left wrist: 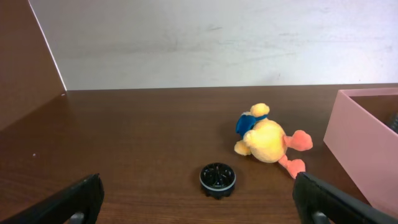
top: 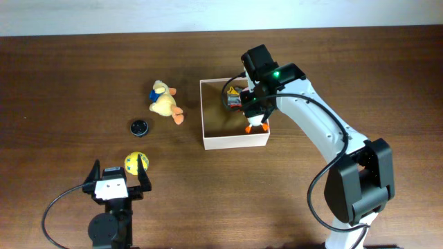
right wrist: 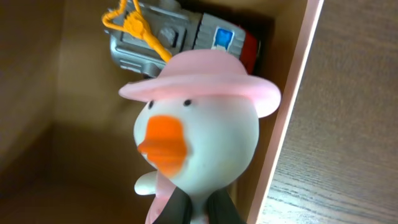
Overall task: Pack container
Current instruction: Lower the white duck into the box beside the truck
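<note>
Placing step: the right tool (top: 255,111) is clenched on a white rubber duck figure with pink hat and orange beak (top: 257,123), just inside the right wall of the square, cream-walled, cardboard-floored container (top: 235,142), directly under the tool. Next it probably needs lowering and release beside the grey toy truck (top: 235,98). The left tool (top: 118,177) is released, well left of the container.

Dark brown wood-grain table (top: 69,83). Lying directly on it: a yellow plush duck (top: 165,102) on its side, just left of the square white-walled container (top: 235,142). A small black round cap (top: 140,127) lies near the duck, and a yellow ball (top: 136,162) lies nearer the front edge.
</note>
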`<action>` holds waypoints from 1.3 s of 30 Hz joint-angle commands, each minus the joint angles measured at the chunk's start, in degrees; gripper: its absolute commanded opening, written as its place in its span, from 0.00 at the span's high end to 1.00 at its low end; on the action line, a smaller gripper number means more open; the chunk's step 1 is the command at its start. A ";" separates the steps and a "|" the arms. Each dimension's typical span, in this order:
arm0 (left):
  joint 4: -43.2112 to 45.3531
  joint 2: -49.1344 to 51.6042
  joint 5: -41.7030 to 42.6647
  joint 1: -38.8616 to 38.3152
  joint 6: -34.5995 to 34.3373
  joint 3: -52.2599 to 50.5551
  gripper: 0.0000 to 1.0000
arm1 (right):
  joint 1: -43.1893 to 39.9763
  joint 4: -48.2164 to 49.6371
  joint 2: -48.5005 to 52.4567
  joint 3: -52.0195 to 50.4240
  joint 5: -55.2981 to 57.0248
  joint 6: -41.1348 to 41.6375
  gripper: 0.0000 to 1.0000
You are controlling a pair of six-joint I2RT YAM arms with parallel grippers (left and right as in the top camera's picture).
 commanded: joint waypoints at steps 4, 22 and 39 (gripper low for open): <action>0.15 -0.37 0.22 0.13 -0.59 -0.50 0.01 | 0.09 0.02 0.50 -2.36 1.07 1.31 0.87; 0.15 -0.37 0.22 0.13 -0.59 -0.50 0.01 | 0.09 0.11 0.50 -2.47 0.87 1.31 0.57; 0.15 -0.37 0.22 0.13 -0.59 -0.50 0.01 | 0.31 3.72 0.50 -2.47 -11.06 1.27 0.96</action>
